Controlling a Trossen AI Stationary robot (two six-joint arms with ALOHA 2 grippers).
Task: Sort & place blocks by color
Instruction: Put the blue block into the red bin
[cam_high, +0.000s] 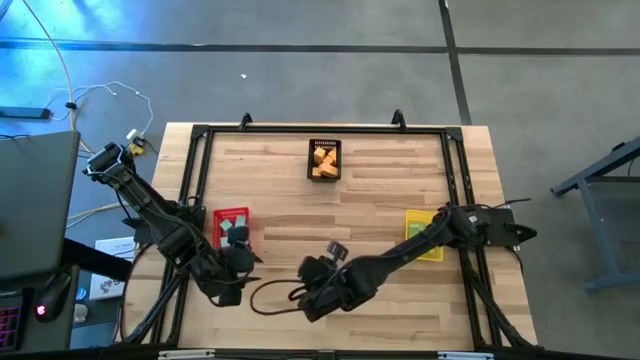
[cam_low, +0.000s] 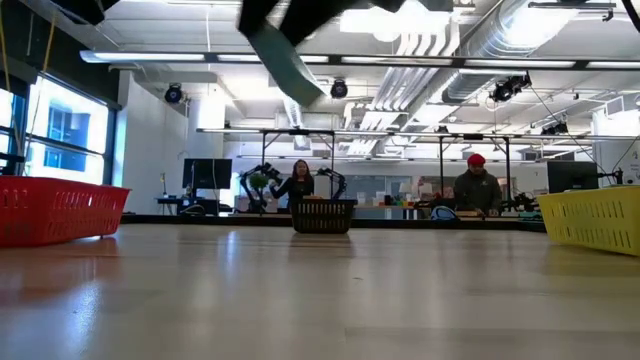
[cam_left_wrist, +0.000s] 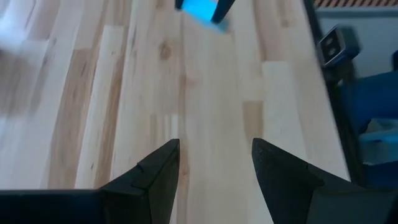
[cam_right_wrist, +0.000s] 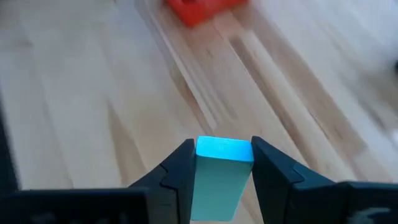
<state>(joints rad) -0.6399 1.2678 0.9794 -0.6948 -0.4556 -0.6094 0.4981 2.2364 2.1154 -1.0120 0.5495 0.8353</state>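
A teal block (cam_right_wrist: 219, 174) sits between the fingers of my right gripper (cam_right_wrist: 219, 163), which hangs above the table's near middle (cam_high: 322, 265). The left wrist view also shows the block (cam_left_wrist: 199, 9), raised above the wood. My left gripper (cam_left_wrist: 216, 158) stands open with nothing between its fingers, near the red basket (cam_high: 232, 226) at the table's near left (cam_high: 238, 262). Orange blocks (cam_high: 324, 162) lie in the black basket (cam_high: 324, 146) at the far middle. Light green blocks (cam_high: 424, 240) lie in the yellow basket (cam_high: 424, 216) on the right. My right gripper pinches the teal block by its two long side faces (cam_right_wrist: 200, 168) between its two fingers. The fingers slant down toward the table, and the block stands crosswise to them, its free end (cam_right_wrist: 224, 149) hanging well below the fingertips. The block is lifted clear of the table.
A dark cable loop (cam_high: 268, 298) hangs from my right wrist above the wood between the two grippers. A black rail frame (cam_high: 200, 160) borders the tabletop. In the low view the red basket (cam_low: 55, 210), black basket (cam_low: 323, 215) and yellow basket (cam_low: 595, 218) stand apart, with people at benches far behind.
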